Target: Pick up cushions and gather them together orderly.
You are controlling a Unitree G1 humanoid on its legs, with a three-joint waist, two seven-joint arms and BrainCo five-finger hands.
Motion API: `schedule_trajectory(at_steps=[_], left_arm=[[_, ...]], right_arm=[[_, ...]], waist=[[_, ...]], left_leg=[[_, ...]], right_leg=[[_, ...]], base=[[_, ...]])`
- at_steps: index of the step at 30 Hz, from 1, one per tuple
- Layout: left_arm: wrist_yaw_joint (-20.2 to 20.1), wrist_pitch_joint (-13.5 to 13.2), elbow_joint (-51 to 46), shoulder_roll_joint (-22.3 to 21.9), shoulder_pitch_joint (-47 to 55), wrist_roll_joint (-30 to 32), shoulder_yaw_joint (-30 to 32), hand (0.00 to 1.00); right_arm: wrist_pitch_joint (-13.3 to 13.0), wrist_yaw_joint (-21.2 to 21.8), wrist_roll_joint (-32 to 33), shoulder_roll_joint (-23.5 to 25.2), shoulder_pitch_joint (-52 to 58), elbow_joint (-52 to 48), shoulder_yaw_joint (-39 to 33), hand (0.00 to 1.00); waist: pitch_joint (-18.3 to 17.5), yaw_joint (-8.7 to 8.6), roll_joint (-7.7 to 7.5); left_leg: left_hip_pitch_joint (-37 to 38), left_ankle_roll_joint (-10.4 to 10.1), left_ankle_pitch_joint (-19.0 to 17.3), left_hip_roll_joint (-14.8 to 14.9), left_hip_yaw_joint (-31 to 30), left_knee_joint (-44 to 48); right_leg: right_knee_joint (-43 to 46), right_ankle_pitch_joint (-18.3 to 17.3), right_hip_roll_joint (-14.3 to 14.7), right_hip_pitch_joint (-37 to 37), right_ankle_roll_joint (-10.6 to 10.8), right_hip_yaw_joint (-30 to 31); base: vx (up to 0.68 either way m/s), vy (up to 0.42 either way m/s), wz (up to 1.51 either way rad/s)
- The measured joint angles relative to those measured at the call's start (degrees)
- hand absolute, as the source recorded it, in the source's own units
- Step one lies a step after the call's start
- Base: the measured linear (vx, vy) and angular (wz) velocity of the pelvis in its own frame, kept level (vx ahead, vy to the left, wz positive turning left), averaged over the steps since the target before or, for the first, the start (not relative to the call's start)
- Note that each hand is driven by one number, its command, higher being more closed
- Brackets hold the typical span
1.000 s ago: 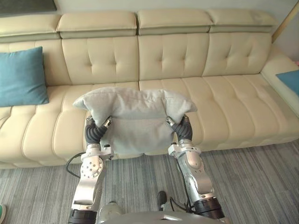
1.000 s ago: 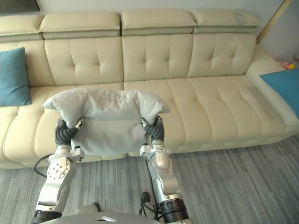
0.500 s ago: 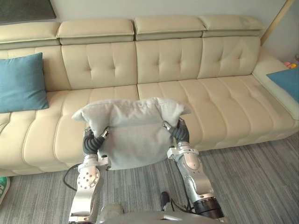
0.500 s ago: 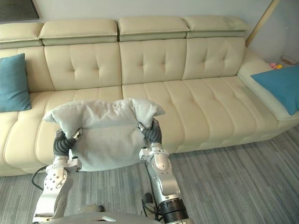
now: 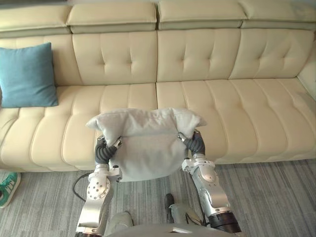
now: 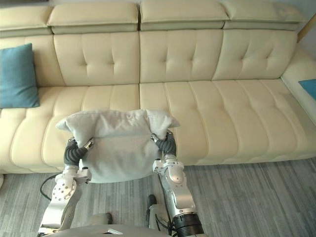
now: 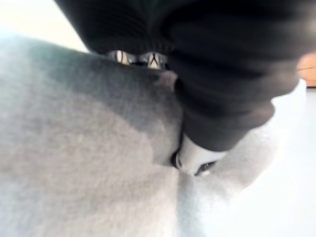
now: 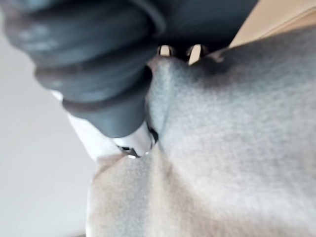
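Closest in, the left hand (image 5: 104, 149) and the right hand (image 5: 194, 143) hold a light grey square fabric cushion (image 5: 145, 143) between them, one hand at each side just under its upper corners. The cushion is up in the air in front of the robot, over the front edge of the seat. Its top edge slumps over both hands, and its lower part hangs down between the arms.

In the left wrist view the thumb (image 7: 191, 159) digs into the grey cloth and the fingers (image 7: 121, 56) show past a bunched fold, so this hand is clamped on the cushion. The right wrist view gives the same picture: thumb (image 8: 136, 143) sunk in the fabric, fingers (image 8: 165, 50) beyond the fold, pinching it.

Below lies a grey striped carpet floor (image 5: 276, 197), with a green and white shoe (image 5: 8, 186) at its left edge (cut off by the frame).

Behind the held cushion runs a long cream tufted leather sofa (image 5: 237, 98). A teal square cushion (image 5: 27, 75) leans upright against the backrest at its far left end, well apart from the grey one. At the far right, a corner of a second teal cushion (image 6: 309, 87) shows on the sofa's right end.
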Motion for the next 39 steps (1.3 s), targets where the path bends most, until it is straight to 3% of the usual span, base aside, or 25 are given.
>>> schedule_trajectory(at_steps=[4,6,7,9,11,12,13,14,15,16,18,19,25,30,39], left_arm=[[-0.6,0.0,0.2,-0.8,0.4,-1.7,-0.7,1.0],[-0.7,0.0,0.2,-0.9,0.6,-1.8,-1.3,1.0],[-0.7,0.0,0.2,-0.9,0.9,-1.8,-1.6,1.0],[-1.3,-0.2,0.3,-1.1,1.2,-1.8,-1.8,1.0],[-1.9,-0.5,0.3,-1.7,1.3,-1.8,-2.2,1.0],[-1.9,-0.5,0.3,-1.8,1.2,-1.8,-2.4,1.0],[-2.0,-0.5,0.3,-1.8,1.2,-1.8,-2.9,1.0],[-2.0,-0.7,0.3,-2.1,1.4,-1.8,-3.3,1.0],[-2.0,-0.9,0.4,-2.2,1.6,-1.8,-3.4,1.0],[-2.0,-1.1,1.8,-1.3,1.4,-1.8,-3.4,1.0],[-2.0,-1.1,2.0,0.8,1.9,-1.8,-3.4,1.0],[-2.0,-1.1,2.1,1.1,1.9,-1.8,-3.4,1.0],[-2.2,-1.1,2.3,1.3,1.8,-1.7,-3.6,1.0],[-2.3,-1.1,3.7,1.3,1.1,-1.7,-3.9,1.0],[-2.1,-1.1,4.4,1.3,0.3,-1.7,-3.7,1.0]], right_arm=[[-0.2,0.0,1.7,-0.6,0.7,-2.7,-0.5,1.0],[-0.2,0.0,2.1,-1.2,2.8,-4.6,-0.5,1.0],[-0.2,0.0,2.2,-1.1,4.9,-6.3,-0.4,1.0],[-0.3,-0.1,3.4,-1.2,7.2,-8.7,-0.4,1.0],[-0.4,-0.9,3.9,-1.3,7.5,-9.6,-1.0,1.0],[-0.4,-1.2,3.9,-1.2,7.5,-9.8,-1.3,1.0],[-0.4,-1.3,3.9,-1.2,7.5,-9.8,-1.7,1.0],[-0.5,-1.4,3.8,-1.6,7.6,-9.8,-1.7,1.0],[-0.5,-1.3,3.8,-1.8,7.6,-9.7,-1.7,1.0],[-0.3,-1.3,3.7,-0.8,7.5,-7.8,-1.7,1.0],[-0.2,-1.2,3.2,0.3,8.0,-6.8,-1.5,1.0],[-0.2,-1.2,3.2,0.5,7.8,-6.2,-1.6,1.0],[-0.2,-1.1,3.1,0.9,6.3,-3.3,-2.0,1.0],[-0.2,-1.1,2.0,0.1,4.6,-1.0,-2.3,1.0],[-0.2,-1.1,2.0,0.2,4.4,-0.6,-2.4,1.0]], waist=[[0.0,-0.52,0.05],[0.0,-0.43,0.15],[0.1,0.08,0.27],[-0.1,0.56,0.17],[-0.8,0.96,1.25],[-1.0,0.98,1.56],[-1.0,1.06,1.57],[-1.6,1.28,2.99],[-1.6,1.43,3.57],[-1.7,1.24,1.88],[-2.4,1.21,-0.49],[-2.7,1.08,-0.87],[-2.9,-0.75,-1.13],[-2.9,-1.22,-1.2],[-3.3,-1.29,-1.64]], left_leg=[[0.5,-0.3,1.4,0.0,0.1,1.7],[-2.0,0.2,1.7,-0.3,0.4,10.3],[-4.8,1.6,4.4,0.1,2.6,18.8],[-8.2,2.9,6.8,1.0,6.7,25.4],[-9.6,5.4,3.3,2.8,9.8,21.9],[-10.0,5.5,2.4,2.9,10.1,18.0],[-9.6,5.2,3.2,2.4,10.2,11.4],[-7.7,5.1,10.0,2.3,9.0,3.0],[-7.2,2.6,10.8,2.8,8.0,1.3],[-6.0,1.4,10.1,1.3,8.6,0.6],[-5.5,2.5,10.4,-1.0,10.1,-1.3],[-5.3,2.8,10.6,-1.6,10.5,-1.8],[-4.0,3.3,12.0,-2.6,11.5,-5.4],[-0.6,3.0,14.7,-2.6,12.8,-11.6],[3.9,2.6,21.4,-3.8,12.6,-23.0]], right_leg=[[-0.6,-1.0,0.1,1.7,-0.6,-0.3],[-0.6,-2.6,-0.7,4.0,-0.1,-0.5],[-0.5,-3.5,-1.4,6.0,-0.3,-0.4],[-1.8,-3.7,-3.8,8.4,-0.5,-0.7],[-2.2,-3.7,-4.5,8.5,-0.5,-0.8],[-2.2,-3.9,-5.2,8.6,-0.3,-0.9],[-1.6,-4.2,-6.3,8.4,0.4,-0.9],[0.1,-5.7,-6.2,7.7,2.7,-0.3],[0.8,-6.3,-5.7,7.3,3.4,-0.1],[2.0,-7.3,-7.0,6.9,3.7,1.3],[0.7,-6.7,-9.1,6.4,4.2,2.6],[-0.2,-6.1,-9.4,6.5,4.2,2.8],[-8.1,-1.5,-9.6,9.2,4.8,3.4],[-10.6,1.5,-8.7,9.6,3.6,5.5],[-12.2,2.5,-8.2,9.3,4.1,6.0]], base=[[0.18,-0.042,-0.03],[0.13,0.015,0.1],[0.12,0.049,0.08],[0.09,0.091,0.17],[0.06,0.117,0.14],[0.05,0.175,0.11],[0.05,0.234,0.04],[0.04,0.227,-0.11],[0.03,0.297,-0.2],[0.02,0.253,-0.18],[0.05,0.219,-0.14],[0.05,0.141,-0.14],[0.04,0.044,-0.1],[-0.02,-0.018,-0.24],[-0.07,-0.017,-0.04]])
